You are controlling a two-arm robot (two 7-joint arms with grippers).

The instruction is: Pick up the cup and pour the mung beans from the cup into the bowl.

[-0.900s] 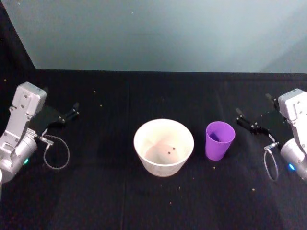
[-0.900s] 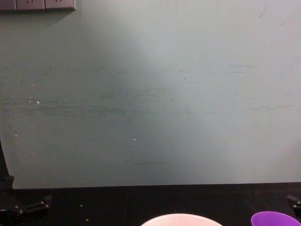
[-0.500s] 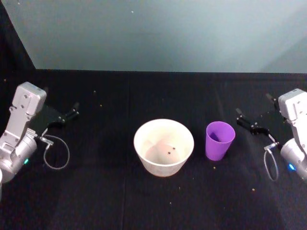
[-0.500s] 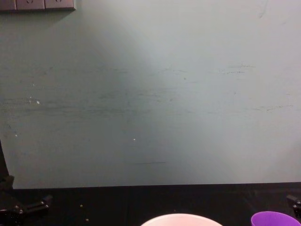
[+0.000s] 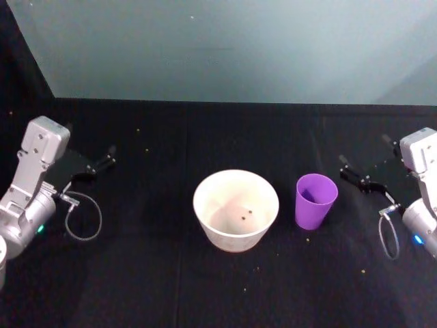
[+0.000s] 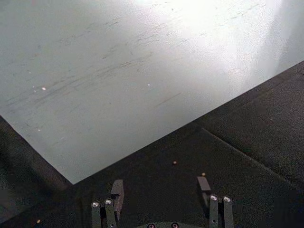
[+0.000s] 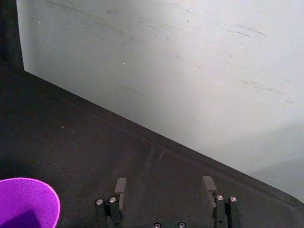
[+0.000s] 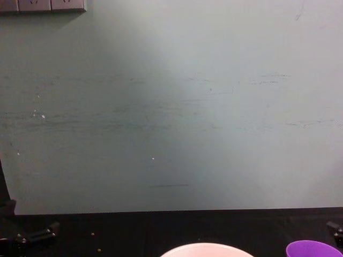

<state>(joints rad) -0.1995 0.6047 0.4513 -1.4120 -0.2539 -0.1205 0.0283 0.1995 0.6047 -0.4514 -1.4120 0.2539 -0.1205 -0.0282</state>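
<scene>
Head view: cup (image 5: pixel 315 205) stands upright, rim up, beside bowl (image 5: pixel 237 239).

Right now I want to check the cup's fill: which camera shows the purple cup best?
The head view: the whole cup stands upright, right of the bowl, opening in sight. The right wrist view catches part of its rim; the chest view catches its top edge.

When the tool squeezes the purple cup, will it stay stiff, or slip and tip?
The cup looks like smooth plastic, so it may slip or flex under a hard squeeze. It narrows toward its base and seems light, so a sideways push could tip it.
</scene>
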